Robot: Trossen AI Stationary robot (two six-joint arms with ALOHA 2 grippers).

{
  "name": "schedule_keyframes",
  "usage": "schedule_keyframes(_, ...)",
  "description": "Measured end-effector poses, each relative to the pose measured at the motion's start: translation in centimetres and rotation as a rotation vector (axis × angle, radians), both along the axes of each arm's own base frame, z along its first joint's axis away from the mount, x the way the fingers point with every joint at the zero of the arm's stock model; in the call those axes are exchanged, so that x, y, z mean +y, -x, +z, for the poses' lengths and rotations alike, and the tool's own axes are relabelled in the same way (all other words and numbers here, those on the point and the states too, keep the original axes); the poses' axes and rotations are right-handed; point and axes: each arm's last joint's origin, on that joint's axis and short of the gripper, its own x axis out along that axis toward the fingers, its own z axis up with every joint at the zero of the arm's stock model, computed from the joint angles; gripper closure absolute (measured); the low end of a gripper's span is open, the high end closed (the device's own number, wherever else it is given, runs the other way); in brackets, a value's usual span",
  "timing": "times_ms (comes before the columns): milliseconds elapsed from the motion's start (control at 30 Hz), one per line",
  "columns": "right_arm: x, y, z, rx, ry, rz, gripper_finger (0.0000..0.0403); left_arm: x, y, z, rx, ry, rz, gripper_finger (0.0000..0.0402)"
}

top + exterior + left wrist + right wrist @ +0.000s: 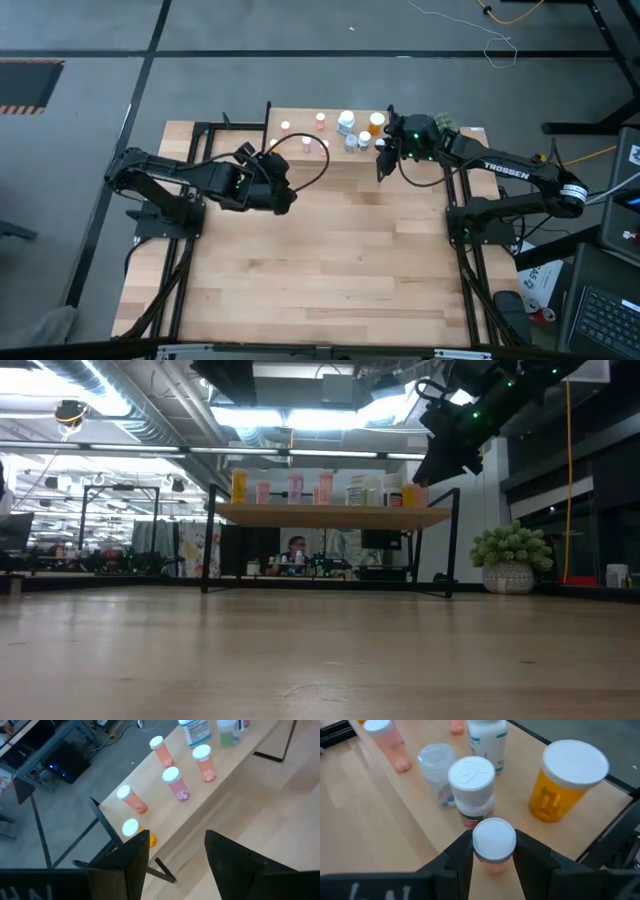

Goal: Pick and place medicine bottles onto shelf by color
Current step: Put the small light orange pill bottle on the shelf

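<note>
White-capped medicine bottles [471,790], pink, orange and white-blue, stand upright on the light wooden shelf [330,516].

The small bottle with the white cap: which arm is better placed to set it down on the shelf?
The right arm. Its tool is already shut on the small bottle, above the shelf by the other bottles. The left tool is open, empty, off the shelf's other end.

The right hand [493,854] gripped a small white-capped pink bottle [493,842] between its fingers above the shelf [380,815], just before a white bottle [472,787] and an orange bottle [567,780].
</note>
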Motion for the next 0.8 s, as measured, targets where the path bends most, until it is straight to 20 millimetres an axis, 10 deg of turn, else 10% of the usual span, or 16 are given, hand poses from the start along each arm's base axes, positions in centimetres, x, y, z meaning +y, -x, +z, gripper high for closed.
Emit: schedule_keyframes(800, -0.09, 0.06, -0.02, 0.027, 0.037, -0.014, 0.0275, 0.64, -0.06, 0.0, 0.001, -0.001, 0.022, 0.0215)
